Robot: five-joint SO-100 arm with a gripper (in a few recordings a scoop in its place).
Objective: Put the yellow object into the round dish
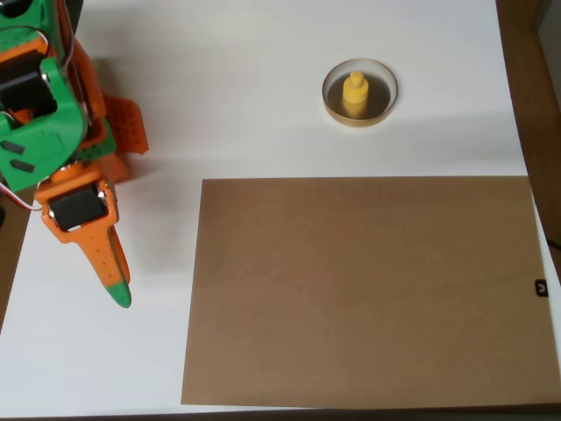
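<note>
The yellow object (355,93) stands upright inside the round dish (360,112), a small tan-rimmed dish with a dark inside, at the upper middle of the white table in the overhead view. My orange and green arm is folded at the far left edge. Its gripper (120,294) points toward the table's front, far from the dish. The fingers show as one green-tipped point, partly open and still closing, with nothing between them.
A large brown sheet (364,289) covers the lower right of the white table (245,79). The arm's base and body (44,105) fill the upper left corner. A dark wooden surface (530,79) borders the table on the right.
</note>
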